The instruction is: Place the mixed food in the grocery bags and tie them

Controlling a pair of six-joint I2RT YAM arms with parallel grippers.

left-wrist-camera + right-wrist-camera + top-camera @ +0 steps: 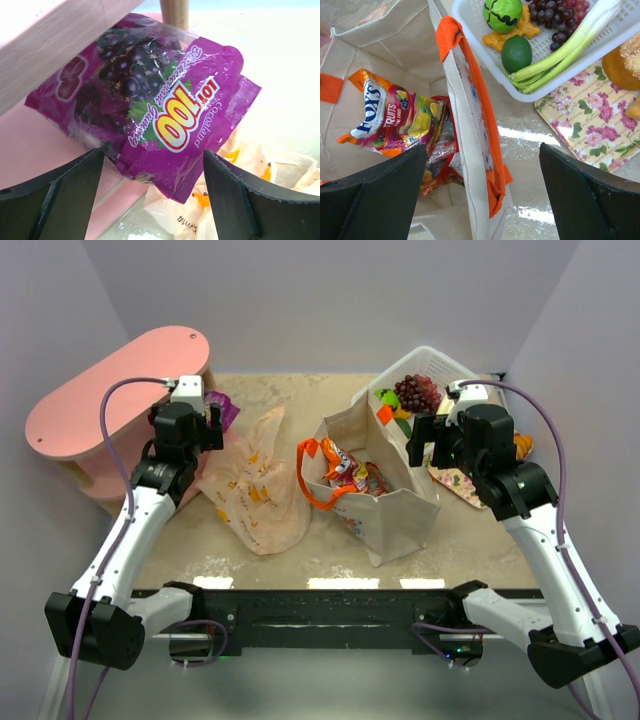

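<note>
Pale lilac walls (330, 300) closed in the mottled beige tabletop (300, 405). At its far left corner the left tool (152, 160) stood apart astride a purple packet (150, 95) on a pink shelf (110, 400). Mid-tabletop, the right tool (482, 150), also apart, straddled the canvas tote (395, 520) wall, with the white basket (255, 490) lying beside it.

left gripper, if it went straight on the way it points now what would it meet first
Most likely the purple packet on the pink shelf, dead ahead of the open left gripper and in line with its finger gap. How near it is cannot be told.
</note>
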